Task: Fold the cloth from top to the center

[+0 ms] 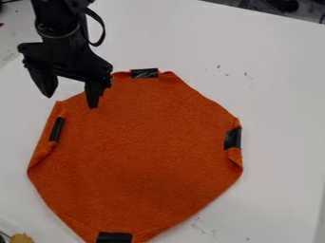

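One black hand [70,100] hung at the upper left of an orange cloth [139,156], which lay spread on the white desk [279,90].

Far left, a yellowish-brown thing [22,238] sat by the bottom corner, its kind too cut off to tell. Next came the cloth's left edge, turned inward, with a narrow black strip [57,129] along it. The hand's two fingers pointed down, well apart, the left one beyond the cloth's edge and the right one over its upper left border; whether it touched could not be told. A second black strip [114,237] marked the bottom edge, a third [145,73] the top, and a fourth [233,138] the right, where the edge folded in.
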`<state>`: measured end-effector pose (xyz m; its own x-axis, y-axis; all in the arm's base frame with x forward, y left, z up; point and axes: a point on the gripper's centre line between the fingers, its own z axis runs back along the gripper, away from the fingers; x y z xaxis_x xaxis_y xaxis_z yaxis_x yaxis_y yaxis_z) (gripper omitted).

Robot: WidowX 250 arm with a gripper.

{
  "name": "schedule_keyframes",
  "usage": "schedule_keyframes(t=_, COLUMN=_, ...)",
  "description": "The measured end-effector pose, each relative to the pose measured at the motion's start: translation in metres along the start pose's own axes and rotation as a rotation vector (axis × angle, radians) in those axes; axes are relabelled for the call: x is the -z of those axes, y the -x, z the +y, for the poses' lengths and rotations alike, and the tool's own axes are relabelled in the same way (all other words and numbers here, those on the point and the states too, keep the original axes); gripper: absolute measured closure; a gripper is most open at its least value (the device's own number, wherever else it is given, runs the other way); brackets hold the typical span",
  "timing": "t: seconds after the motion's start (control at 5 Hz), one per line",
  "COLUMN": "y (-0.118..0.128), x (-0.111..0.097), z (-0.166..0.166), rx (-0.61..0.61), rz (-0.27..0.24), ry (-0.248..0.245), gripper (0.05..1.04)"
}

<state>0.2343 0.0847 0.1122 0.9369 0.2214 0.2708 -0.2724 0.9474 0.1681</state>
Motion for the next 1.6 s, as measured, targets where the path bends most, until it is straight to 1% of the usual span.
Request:
schedule_keyframes(t=0.2, y=0.002, x=0.005, z=-0.001, rx=0.007, rz=0.024, ry=0.0, gripper=0.083)
schedule_keyframes(t=0.4, y=-0.021, x=0.015, z=-0.004, rx=0.032, rz=0.033, ry=0.013, gripper=0.083)
schedule_keyframes(t=0.6, y=-0.046, x=0.028, z=-0.011, rx=0.073, rz=0.022, ry=0.042, gripper=0.083)
schedule_keyframes(t=1.0, y=-0.113, x=0.064, z=-0.024, rx=0.183, rz=0.019, ry=0.087, gripper=0.083)
schedule_keyframes(t=1.2, y=-0.137, x=0.084, z=-0.031, rx=0.214, rz=0.022, ry=0.106, gripper=0.083)
schedule_keyframes(t=1.4, y=-0.149, x=0.106, z=-0.039, rx=0.244, rz=0.041, ry=0.136, gripper=0.083)
schedule_keyframes(t=1.6, y=-0.153, x=0.12, z=-0.044, rx=0.267, rz=0.067, ry=0.159, gripper=0.083)
